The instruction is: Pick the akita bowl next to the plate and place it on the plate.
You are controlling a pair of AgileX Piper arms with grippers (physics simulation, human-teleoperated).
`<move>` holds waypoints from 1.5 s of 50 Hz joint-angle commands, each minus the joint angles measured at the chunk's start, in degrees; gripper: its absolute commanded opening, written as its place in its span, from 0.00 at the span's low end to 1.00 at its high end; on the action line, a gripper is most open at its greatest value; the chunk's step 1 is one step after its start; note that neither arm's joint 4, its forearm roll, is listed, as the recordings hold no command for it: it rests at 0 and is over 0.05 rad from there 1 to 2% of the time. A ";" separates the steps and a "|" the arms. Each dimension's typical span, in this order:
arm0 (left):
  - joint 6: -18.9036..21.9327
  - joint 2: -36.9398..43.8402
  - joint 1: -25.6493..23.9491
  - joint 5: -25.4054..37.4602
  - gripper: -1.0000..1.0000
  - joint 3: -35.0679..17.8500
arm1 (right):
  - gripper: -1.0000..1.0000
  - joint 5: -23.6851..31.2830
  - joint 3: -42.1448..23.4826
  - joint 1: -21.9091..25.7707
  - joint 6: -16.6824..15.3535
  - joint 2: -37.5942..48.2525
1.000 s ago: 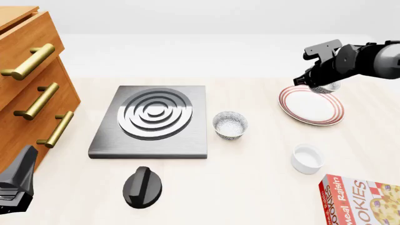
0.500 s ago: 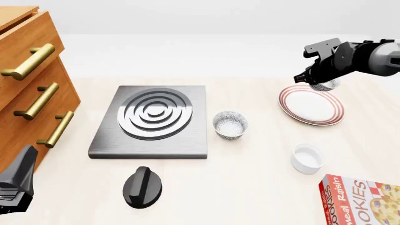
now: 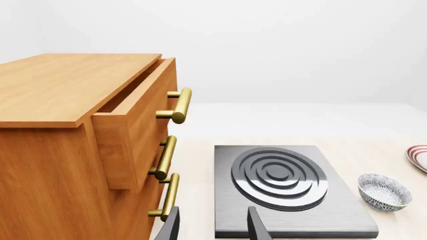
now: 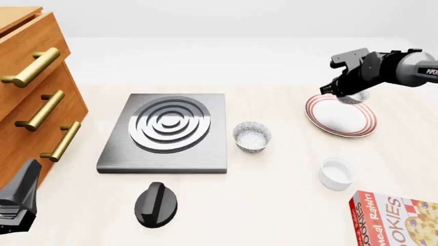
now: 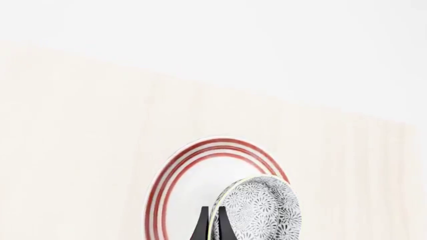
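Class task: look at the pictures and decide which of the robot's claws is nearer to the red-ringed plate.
The right. The right claw hangs over the plate, pinching the akita bowl. The left claw sits across the table by the wooden drawers.

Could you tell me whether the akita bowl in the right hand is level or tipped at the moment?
Tipped. In the right wrist view the akita bowl shows its patterned outside edge-on above the plate, its rim pinched in the right hand.

Front view: set high, angled down over the whole counter. Left wrist view: low, near the drawers. Right wrist view: close above the plate, shared with front.
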 commanded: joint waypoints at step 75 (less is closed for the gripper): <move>0.00 0.00 0.00 0.00 1.00 0.00 | 1.00 -0.31 13.84 0.75 -2.97 -22.96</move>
